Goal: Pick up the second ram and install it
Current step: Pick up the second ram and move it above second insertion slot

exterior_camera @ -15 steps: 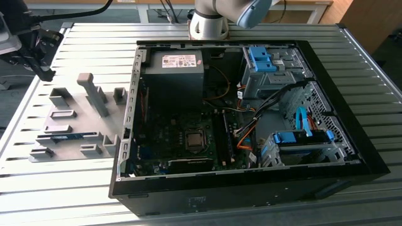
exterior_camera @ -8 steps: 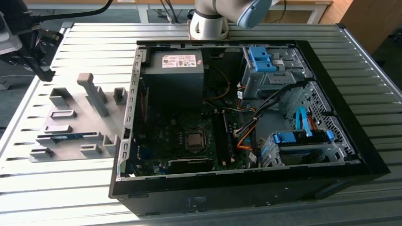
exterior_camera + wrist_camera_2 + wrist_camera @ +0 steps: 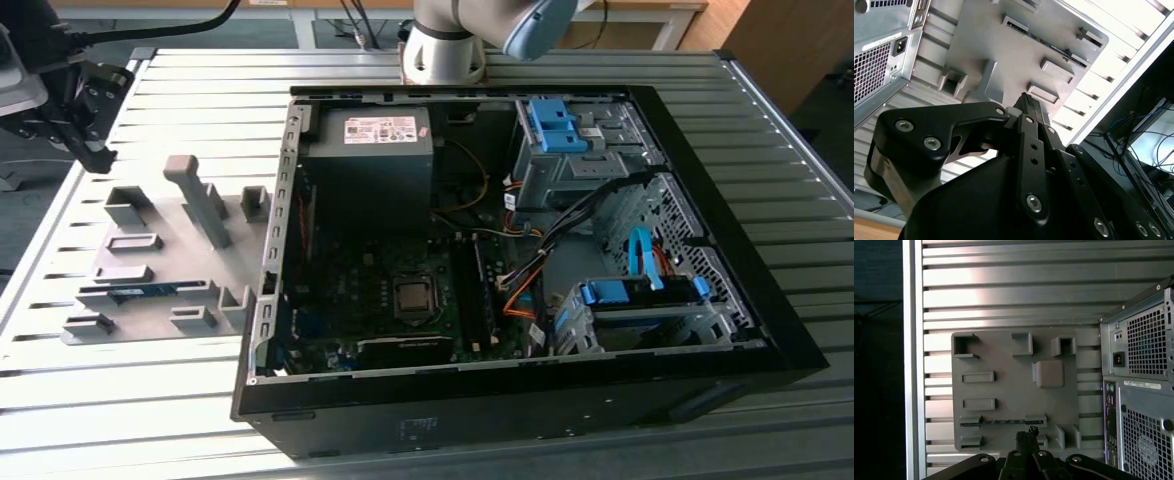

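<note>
**While the pincer (image 3: 1027, 433) hangs empty, the second ram (image 3: 1004, 422) waits in its holder**

As everything rests on it, the slatted metal counter (image 3: 187, 410) goes first. The open computer case (image 3: 534, 350) takes the middle of the exterior view, with its side panel off and the motherboard (image 3: 340, 290) exposed. A grey fixture plate (image 3: 167, 262) lies on the counter at 9 o'clock from the case, just beside its wall.

Pincer, exterior view (image 3: 94, 150): at about 11 o'clock from the plate, over its far corner and well apart from the case interior. Both wrist views look past it onto the plate.

Pincer state: the jaws read as drawn together with the tips meeting, and nothing is between them.

Second ram, exterior view (image 3: 134, 292): toward 7 o'clock on the plate. It stands on its long edge in a narrow slot between two grey end blocks (image 3: 970, 421). The second wrist view (image 3: 1051, 46) shows it as a dark strip. The pincer is not touching it.

Handling, my judgement:
- The stick should be light, stiff and thin, and brittle if bent or twisted.
- Its flat faces are smooth, so a weak squeeze may slip.
- The best hold is across the two flat faces at mid-length, on the free upper edge, so it hangs level.
- The end blocks shut off the ends.
- The contact edge should be left alone.
</note>
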